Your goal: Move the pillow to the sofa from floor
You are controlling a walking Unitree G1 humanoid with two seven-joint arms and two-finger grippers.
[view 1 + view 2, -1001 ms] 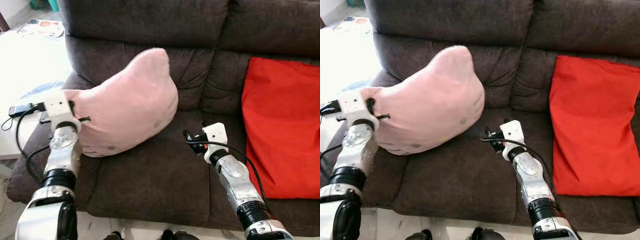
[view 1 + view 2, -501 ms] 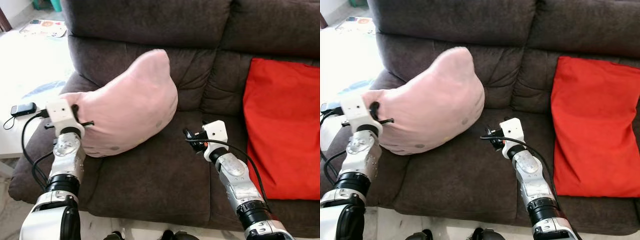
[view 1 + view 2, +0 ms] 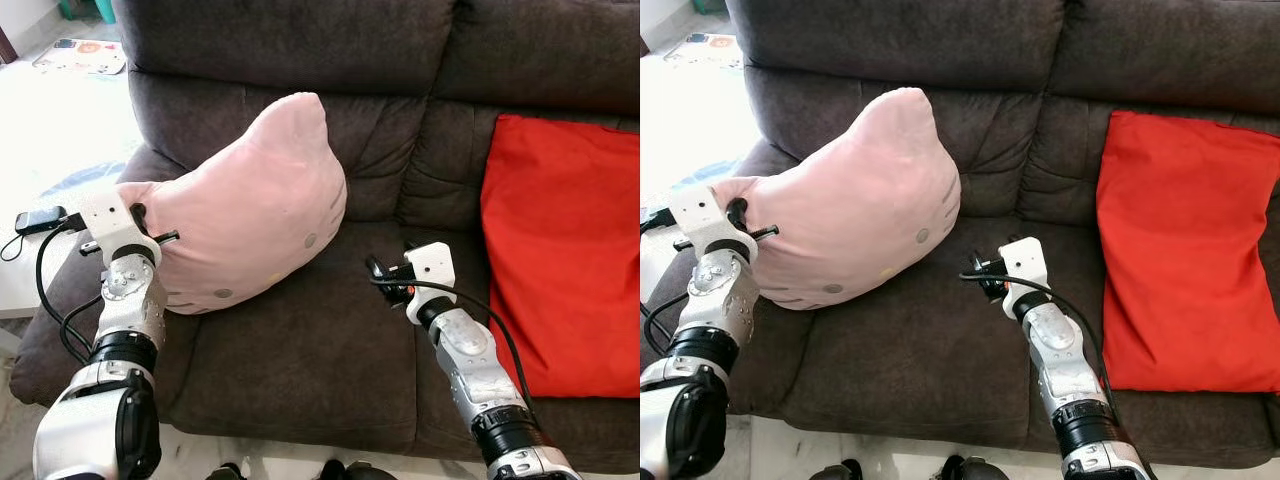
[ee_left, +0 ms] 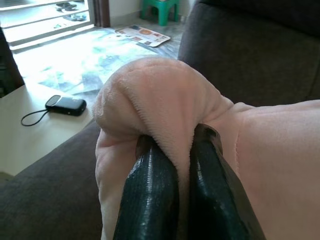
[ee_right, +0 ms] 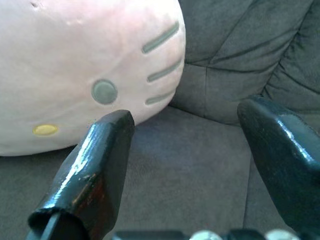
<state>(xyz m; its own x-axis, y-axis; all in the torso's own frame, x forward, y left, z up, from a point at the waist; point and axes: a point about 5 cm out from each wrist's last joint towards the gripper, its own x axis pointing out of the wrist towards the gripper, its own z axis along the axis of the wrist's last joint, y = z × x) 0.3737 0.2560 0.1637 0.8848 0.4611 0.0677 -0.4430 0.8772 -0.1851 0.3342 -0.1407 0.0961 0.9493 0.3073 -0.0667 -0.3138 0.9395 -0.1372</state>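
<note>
My left claw (image 4: 182,165) pinches a plush corner of the pink pillow (image 3: 250,205), soft, light and floppy on the sofa (image 3: 330,350), while my right claw (image 5: 192,150) hovers open.

Two silver metal arms rise from the bottom corners of the head view, each built of rounded segments with black ring joints. The left arm (image 3: 118,340) ends in a white, boxy wrist block, with a black cable looping beside it on the frame's left side. The right arm (image 3: 470,365) carries a similar white block with a black cable curving along it and a spot of red near its tip. Both grippers have long, glossy black fingers (image 5: 92,172) with rounded tips.
</note>
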